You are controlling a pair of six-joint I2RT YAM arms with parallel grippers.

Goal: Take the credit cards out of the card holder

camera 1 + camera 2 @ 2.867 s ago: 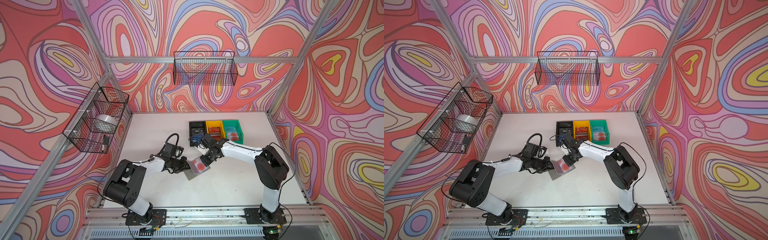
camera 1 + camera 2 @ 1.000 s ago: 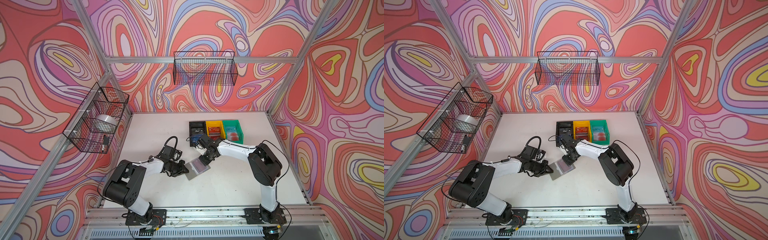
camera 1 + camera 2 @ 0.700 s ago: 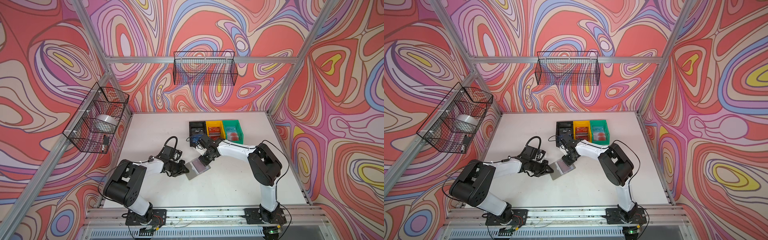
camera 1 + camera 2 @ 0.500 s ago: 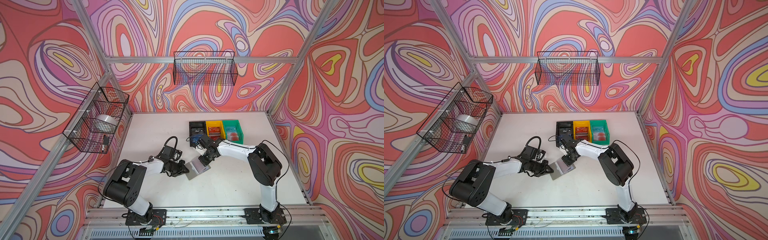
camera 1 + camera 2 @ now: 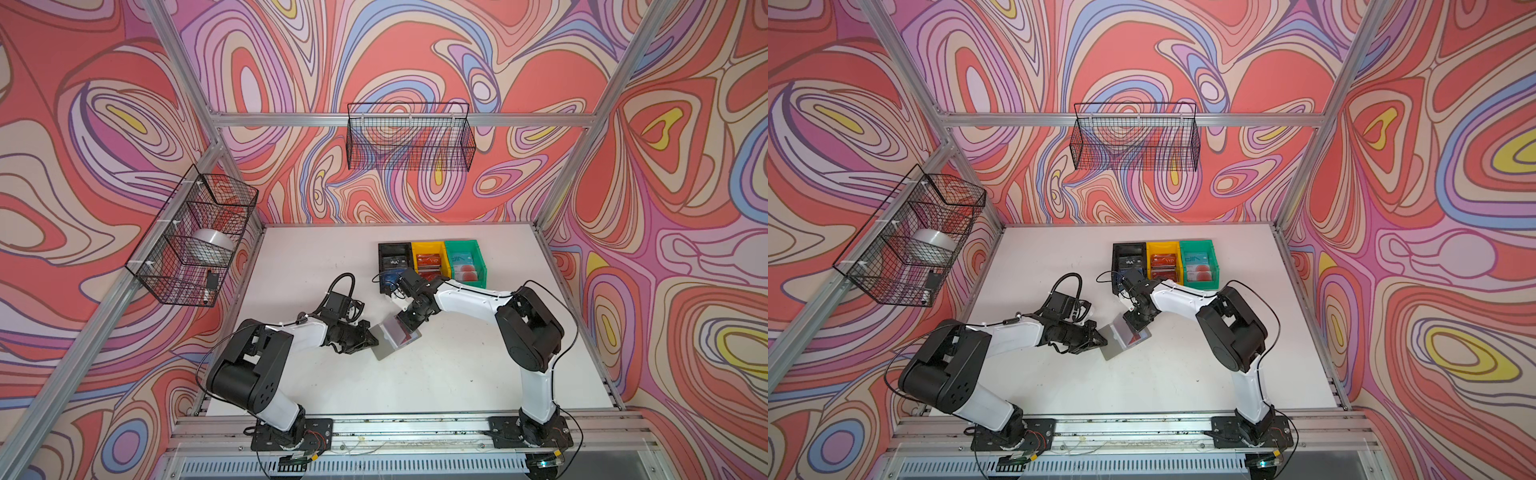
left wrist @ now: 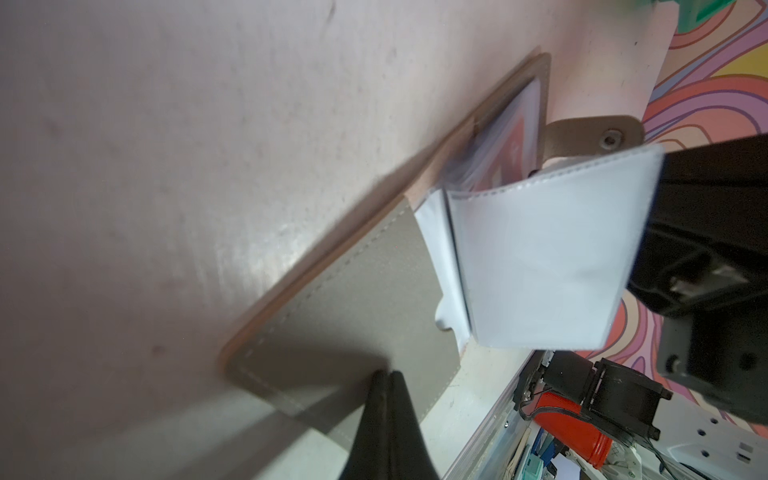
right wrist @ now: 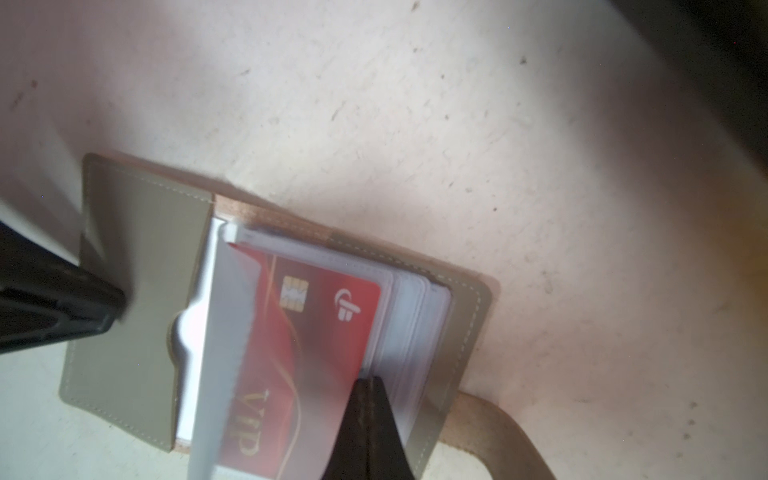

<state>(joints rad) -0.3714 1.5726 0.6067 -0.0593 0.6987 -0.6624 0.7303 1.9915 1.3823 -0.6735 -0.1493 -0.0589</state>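
Though open at a red-disc page moments ago, now showing a red card (image 7: pixel 316 332) under a lifted clear sleeve (image 6: pixel 540 257) in the card holder (image 5: pixel 386 347), flat on the table (image 5: pixel 457 374) near its middle; so one card more to pull. Left gripper (image 6: pixel 384 374): jaws pressed together, pinning the grey cover (image 7: pixel 137 291). Right gripper (image 7: pixel 368 380): jaws together at the sleeve edge, pinching or nudging unclear. Readable: gold "VIP"

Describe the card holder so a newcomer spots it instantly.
On the white table, look centre, between the left hand and right hand, in front of the three bins. The card holder lies open there: flat grey bifold, clear sleeves, red VIP card showing, unlike the boxy plastic bins.
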